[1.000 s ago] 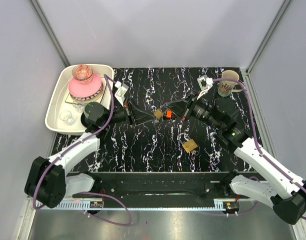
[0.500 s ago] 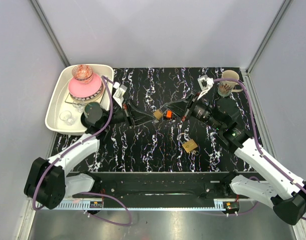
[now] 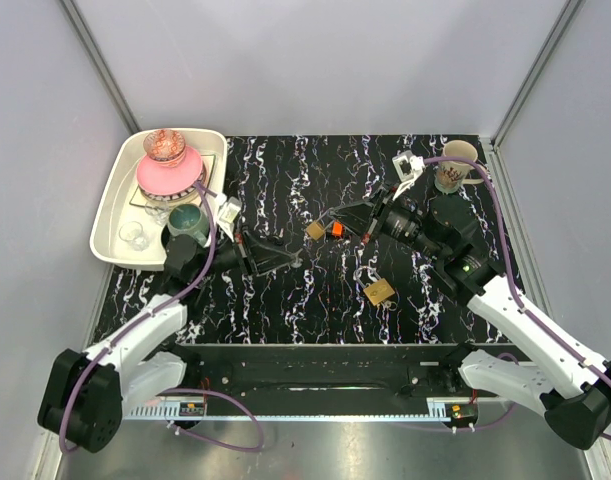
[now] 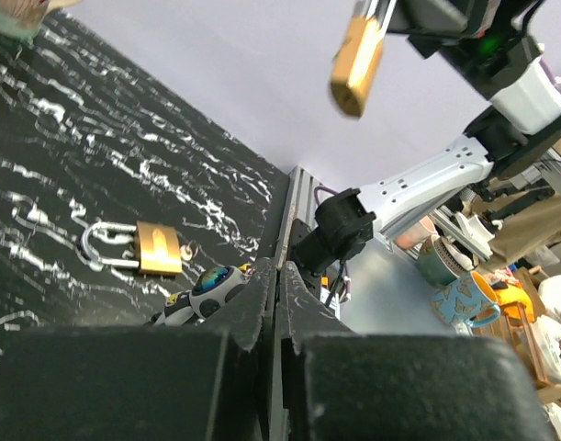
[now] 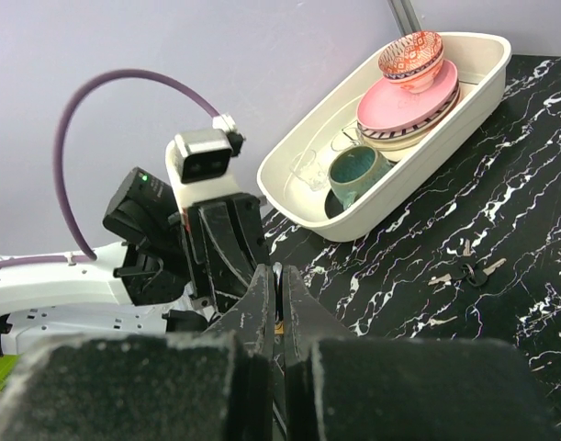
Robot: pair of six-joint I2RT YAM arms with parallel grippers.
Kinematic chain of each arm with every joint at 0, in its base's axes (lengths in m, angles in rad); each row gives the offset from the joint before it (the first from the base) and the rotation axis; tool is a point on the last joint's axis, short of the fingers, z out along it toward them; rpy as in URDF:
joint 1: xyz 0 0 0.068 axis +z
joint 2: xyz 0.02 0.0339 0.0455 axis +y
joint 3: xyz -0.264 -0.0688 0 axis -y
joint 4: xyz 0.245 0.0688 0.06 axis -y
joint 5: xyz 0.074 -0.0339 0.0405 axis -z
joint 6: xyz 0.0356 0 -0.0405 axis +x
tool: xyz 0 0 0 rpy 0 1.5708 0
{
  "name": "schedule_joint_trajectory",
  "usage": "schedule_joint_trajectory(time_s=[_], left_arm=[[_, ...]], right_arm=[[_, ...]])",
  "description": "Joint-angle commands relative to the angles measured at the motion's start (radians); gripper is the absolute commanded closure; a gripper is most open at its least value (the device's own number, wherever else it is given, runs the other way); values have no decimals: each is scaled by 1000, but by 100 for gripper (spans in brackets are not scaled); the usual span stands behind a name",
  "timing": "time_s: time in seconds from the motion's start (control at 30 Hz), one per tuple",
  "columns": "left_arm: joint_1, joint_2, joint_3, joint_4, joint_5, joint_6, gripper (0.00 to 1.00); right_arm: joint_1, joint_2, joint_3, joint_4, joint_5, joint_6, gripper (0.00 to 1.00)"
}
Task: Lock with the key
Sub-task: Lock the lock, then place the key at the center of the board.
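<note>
Key (image 3: pixel 335 229) with the orange head is on the middle of the table (image 3: pixel 305 170), below the right gripper (image 3: pixel 332 222), and a small brass padlock (image 3: pixel 315 228) is in the air above it, not touching it.

At the far left, a white tray (image 3: pixel 103 215) stands on the table. It holds a pink plate (image 3: pixel 163 178) with a patterned bowl (image 3: pixel 165 145) on top, and a teal cup (image 3: pixel 188 218) at the near end. In the right wrist view, some loose keys (image 5: pixel 468 271) lie on the table close to the tray.

Next comes the left gripper (image 3: pixel 290 262). It is well above the table, pointing to the right, apart from the padlock. In its wrist view the two fingers (image 4: pixel 252 303) are pressed together with nothing between them.

The padlock hangs free of the table; the left wrist view shows it hanging from the right gripper. The grip is on the lock's shackle. In the right wrist view the fingers (image 5: pixel 298 312) are closed tight, and only a small piece of brass shows between them.

A second padlock (image 3: pixel 378 291) lies flat on the table, nearer to the arm bases and a little to the right, with its shackle closed. It is touched by neither gripper.

At the far right corner of the table stands a beige cup (image 3: pixel 452 168), beside the right arm.
</note>
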Motion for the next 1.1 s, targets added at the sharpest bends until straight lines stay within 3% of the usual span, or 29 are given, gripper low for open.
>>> schedule_joint_trajectory(time_s=[0.0, 0.13, 0.33, 0.6, 0.8, 0.93, 1.07], left_arm=[[16, -78, -60, -79, -42, 77, 100], [22, -149, -60, -284, -107, 163, 100], [23, -161, 34, -647, -364, 324, 100], [26, -23, 87, -799, -475, 381, 100], [30, 146, 118, -842, -501, 401, 97], [30, 221, 123, -830, -536, 406, 89], [31, 258, 124, -825, -564, 416, 68]], right_arm=[[-7, -8, 23, 51, 24, -17, 100], [-7, 4, 23, 51, 20, -19, 100], [-7, 18, -7, 49, 26, -29, 100], [-5, 62, -139, 113, 24, -11, 100], [-5, 191, -213, 190, -2, 0, 100], [-5, 311, -237, 239, -25, 10, 100], [-5, 407, -244, 265, -48, 26, 100]])
